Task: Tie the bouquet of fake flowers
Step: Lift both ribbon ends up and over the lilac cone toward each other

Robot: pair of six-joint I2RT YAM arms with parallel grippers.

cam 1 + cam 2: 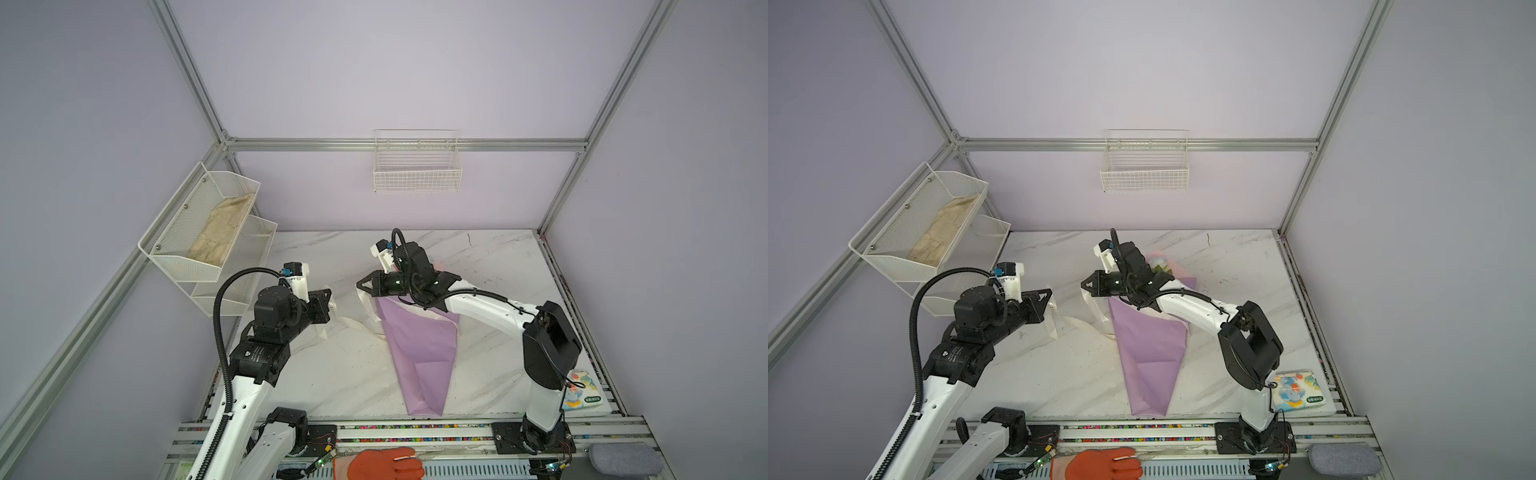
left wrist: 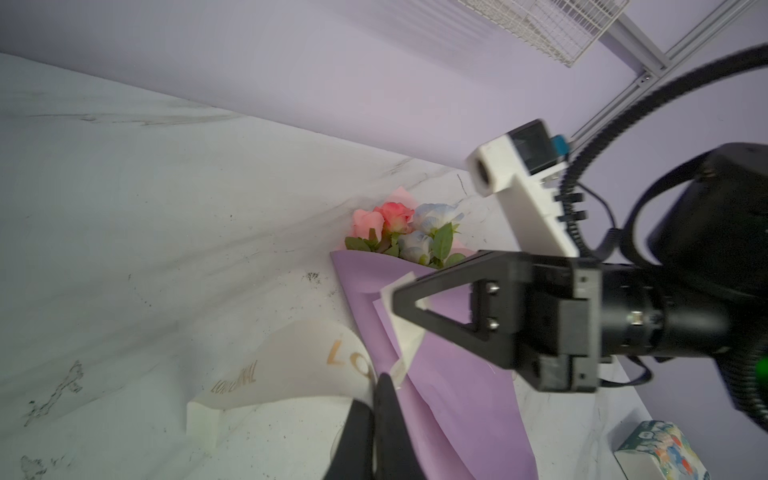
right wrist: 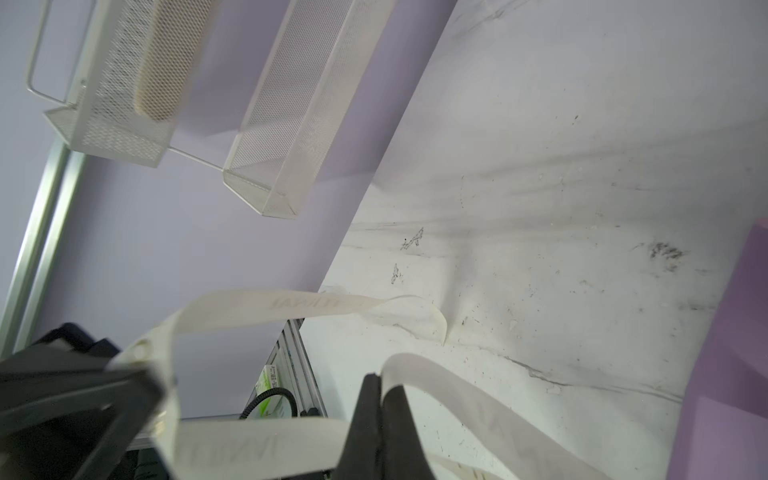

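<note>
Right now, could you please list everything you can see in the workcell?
bouquet: one, lilac wrap, table centre
flowers: few, pink, coral, pale blue, bouquet's far end
ribbon: one, cream, lettered, left of bouquet
rack: one, white mesh, left wall
cloth: one, beige, in rack
basket: one, white wire, back wall
tissue pack: one, colourful, table's front right
glove: one, orange, front rail
pad: one, grey, front right
table: one, white marble, below all
left end effector: one, black, left of bouquet, shut on ribbon
right end effector: one, black, by bouquet, shut on ribbon
</note>
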